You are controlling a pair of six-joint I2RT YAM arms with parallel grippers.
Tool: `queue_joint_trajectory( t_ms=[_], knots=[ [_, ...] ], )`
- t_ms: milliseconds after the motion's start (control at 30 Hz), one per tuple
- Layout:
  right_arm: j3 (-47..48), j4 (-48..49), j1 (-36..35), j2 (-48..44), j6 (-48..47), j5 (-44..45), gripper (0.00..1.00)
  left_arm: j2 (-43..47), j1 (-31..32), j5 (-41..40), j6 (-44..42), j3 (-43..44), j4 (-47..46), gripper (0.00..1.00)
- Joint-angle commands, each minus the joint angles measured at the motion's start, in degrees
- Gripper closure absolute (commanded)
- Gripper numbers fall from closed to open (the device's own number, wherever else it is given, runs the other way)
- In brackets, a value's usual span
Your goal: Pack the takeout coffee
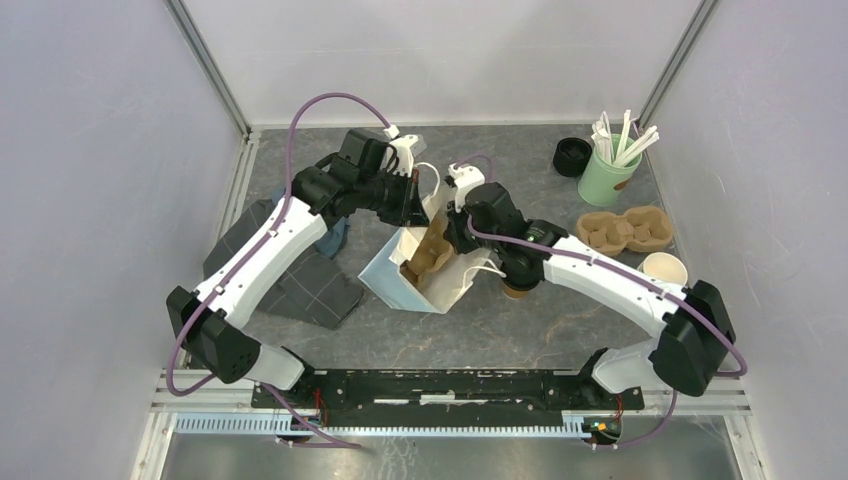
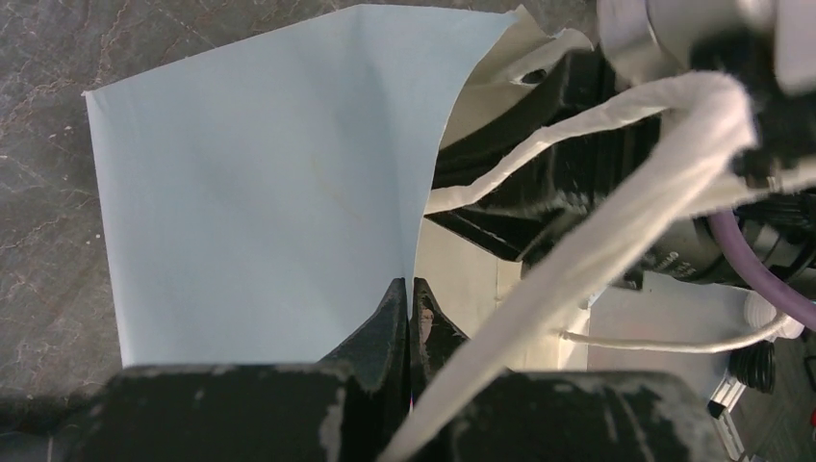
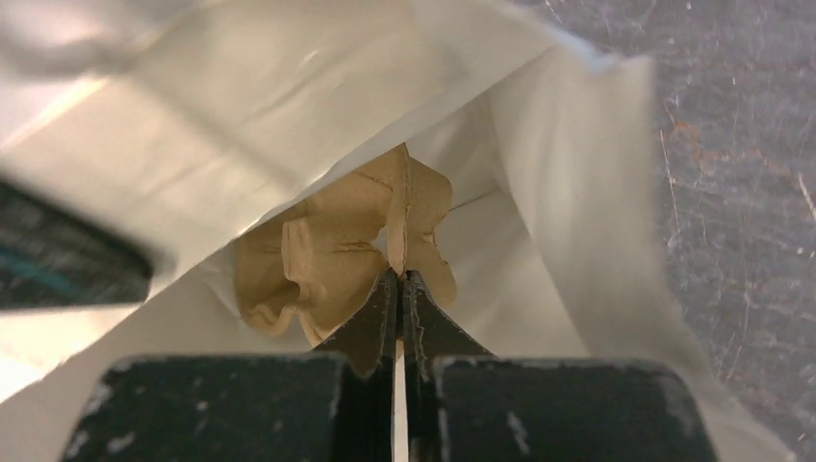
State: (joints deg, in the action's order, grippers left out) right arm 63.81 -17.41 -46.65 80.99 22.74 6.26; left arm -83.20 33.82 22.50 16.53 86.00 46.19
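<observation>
A pale blue and white paper bag (image 1: 405, 285) lies tilted open mid-table, with a brown pulp cup carrier (image 1: 430, 250) partly inside its mouth. My left gripper (image 1: 416, 203) is shut on the bag's upper edge (image 2: 423, 173), and the bag's white rope handle (image 2: 625, 183) crosses in front. My right gripper (image 1: 450, 232) reaches into the bag and is shut on the carrier's rim (image 3: 409, 207). A small brown cup (image 1: 516, 290) shows partly under my right forearm, beside the bag; its top is hidden.
A second pulp carrier (image 1: 625, 231), a stack of cream-rimmed cups (image 1: 665, 268), a green cup of white stirrers (image 1: 610, 172) and black lids (image 1: 572, 157) stand at back right. Dark grey mats (image 1: 300, 285) lie at left.
</observation>
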Motion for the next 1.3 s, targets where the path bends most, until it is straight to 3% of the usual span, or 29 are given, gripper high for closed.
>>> queue_joint_trajectory(
  t_ms=[0, 67, 200, 367, 767, 1133, 1267],
  knots=[
    [-2.98, 8.42, -0.76, -3.79, -17.66, -8.85, 1.0, 2.07, -0.03, 0.29, -0.51, 0.75, -1.36, 0.98],
    [-3.08, 8.36, -0.8, -3.6, -26.9, -13.96, 1.0, 2.32, 0.01, 0.49, -1.29, 0.67, -1.56, 0.98],
    [-3.45, 7.84, -0.78, -4.53, -38.76, -15.56, 1.0, 3.05, 0.01, 1.72, -2.65, 0.45, -2.18, 0.98],
    [-5.55, 9.85, -0.57, -5.66, -48.75, -16.46, 1.0, 4.84, -0.03, 2.1, -3.49, -0.46, -3.46, 0.98],
    [-3.94, 3.73, 0.77, -9.25, -49.33, -26.88, 1.0, 8.4, 0.01, -3.92, -4.09, -6.3, -4.8, 0.98],
    [-5.57, 1.04, 0.95, -11.87, -52.57, -28.99, 1.0, 13.38, -0.05, -7.99, -5.46, -10.38, -8.31, 0.98],
    [-7.26, 4.29, 1.12, -13.0, -51.56, -28.72, 1.0, 16.09, -0.04, -10.29, -6.15, -13.18, -9.21, 0.98]
  ],
)
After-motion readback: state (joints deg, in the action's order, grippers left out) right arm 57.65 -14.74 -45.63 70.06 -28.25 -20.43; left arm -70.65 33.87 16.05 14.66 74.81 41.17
